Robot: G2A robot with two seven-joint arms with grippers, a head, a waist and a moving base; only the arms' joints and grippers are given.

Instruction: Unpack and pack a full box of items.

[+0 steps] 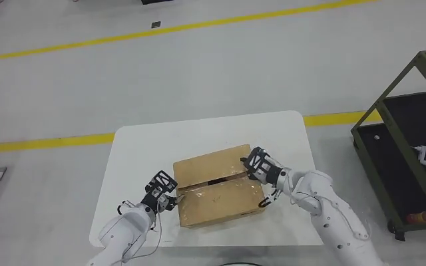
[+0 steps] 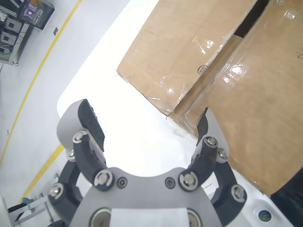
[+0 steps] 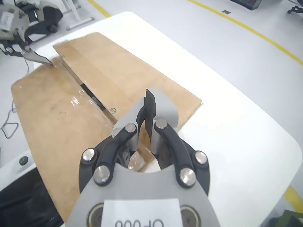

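Note:
A brown cardboard box [image 1: 213, 186] sits mid-table, its two taped top flaps nearly closed with a dark slit [image 2: 251, 19] between them. My left gripper [image 2: 146, 121] is open at the box's left end. One of its fingers [image 2: 204, 124] touches the edge of the near flap, and the other hangs over bare table. From above, the left gripper [image 1: 172, 193] is at the box's left end. My right gripper [image 3: 148, 105] is shut, with nothing visible between its fingers, just over the right end of the seam [image 3: 94, 98]. From above, the right gripper [image 1: 249, 163] is at the box's right end.
The white table [image 1: 200, 136] has free room behind the box and to its right. A dark green cart [image 1: 393, 153] stands on the floor to the right of the table. Yellow floor lines run behind it.

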